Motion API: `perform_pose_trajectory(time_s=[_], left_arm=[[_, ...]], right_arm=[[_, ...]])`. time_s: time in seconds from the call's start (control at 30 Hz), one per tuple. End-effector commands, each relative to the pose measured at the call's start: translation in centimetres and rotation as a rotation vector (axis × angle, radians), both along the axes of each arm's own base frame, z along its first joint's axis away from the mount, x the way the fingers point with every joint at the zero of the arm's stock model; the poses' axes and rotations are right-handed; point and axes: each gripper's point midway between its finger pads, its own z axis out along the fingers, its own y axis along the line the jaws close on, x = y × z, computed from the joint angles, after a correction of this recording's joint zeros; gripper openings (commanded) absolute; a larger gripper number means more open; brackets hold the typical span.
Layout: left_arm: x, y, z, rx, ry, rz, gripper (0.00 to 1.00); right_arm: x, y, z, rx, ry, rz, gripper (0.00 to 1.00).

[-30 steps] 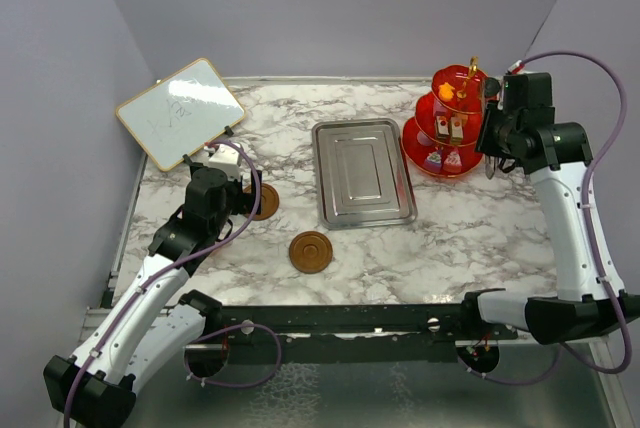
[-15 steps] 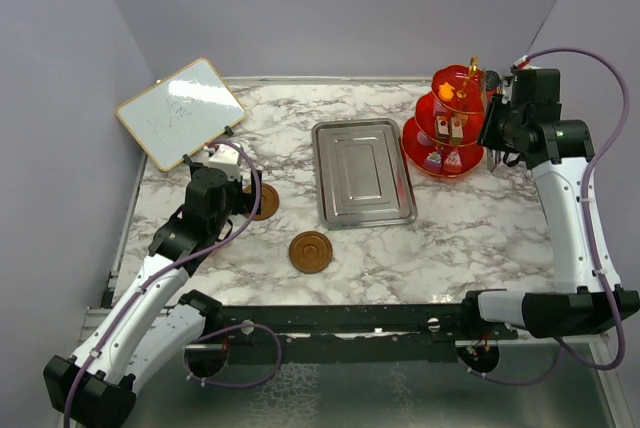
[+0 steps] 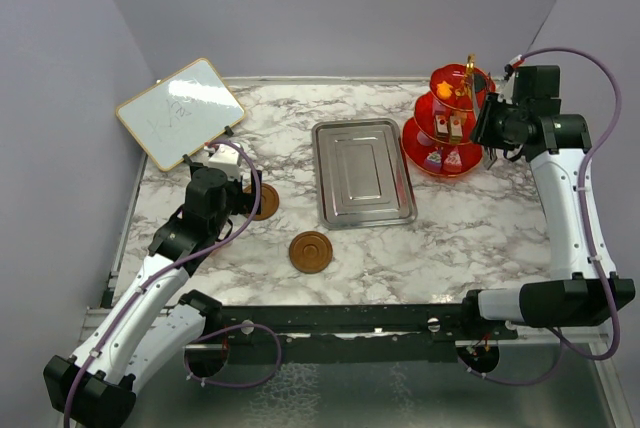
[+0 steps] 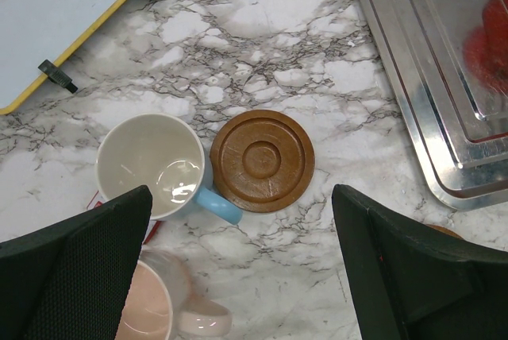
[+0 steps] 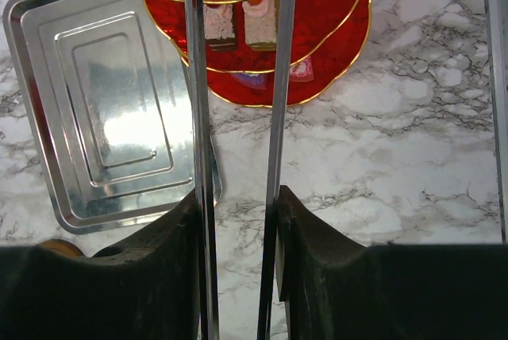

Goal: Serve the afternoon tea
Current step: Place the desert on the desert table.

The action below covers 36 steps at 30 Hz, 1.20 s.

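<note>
The red three-tier stand [image 3: 449, 130] with a gold finial stands at the back right and carries several small cake pieces [image 5: 216, 26]. It also shows in the right wrist view [image 5: 325, 30]. My right gripper [image 3: 490, 148] is just right of the stand and shut on metal tongs [image 5: 277, 117], whose two arms reach over the tiers. My left gripper [image 4: 238, 276] is open and empty above the blue cup [image 4: 151, 167], the pink cup [image 4: 151, 308] and a brown saucer [image 4: 262, 160]. The arm hides both cups in the top view. A second saucer [image 3: 311, 251] lies nearer the front.
A rectangular steel tray [image 3: 363, 171] lies in the middle, between the saucers and the stand. A wood-framed whiteboard [image 3: 180, 111] leans at the back left, close behind the cups. Grey walls close in the table on both sides and at the back.
My right arm has swung a little back and toward the stand with the tongs held. The left arm, the cups and the saucers have not moved.
</note>
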Motion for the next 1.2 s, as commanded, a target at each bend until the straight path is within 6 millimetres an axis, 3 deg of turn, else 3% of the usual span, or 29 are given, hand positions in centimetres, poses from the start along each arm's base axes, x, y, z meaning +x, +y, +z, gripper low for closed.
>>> perform_pose_trajectory(time_s=[0.0,0.3,0.8,1.17], left_arm=[[0.4,0.1,1.2,-0.015,-0.033,0.012,0.99],[0.5,0.0,1.1,-0.015,-0.029,0.008,0.99],[0.4,0.0,1.1,-0.015,-0.028,0.008,0.99],[0.4,-0.1,1.0,-0.014,-0.025,0.005,0.99]], right_arm=[[1.0,-0.6,1.0,-0.026,-0.056,-0.005,0.21],[0.9,-2.5,0.5,-0.097,-0.044,-0.089,0.21],[1.3,-1.9,0.2,-0.078,-0.036,-0.057,0.22],[1.4,-1.4,-0.1,-0.062,-0.034,-0.033,0.29]])
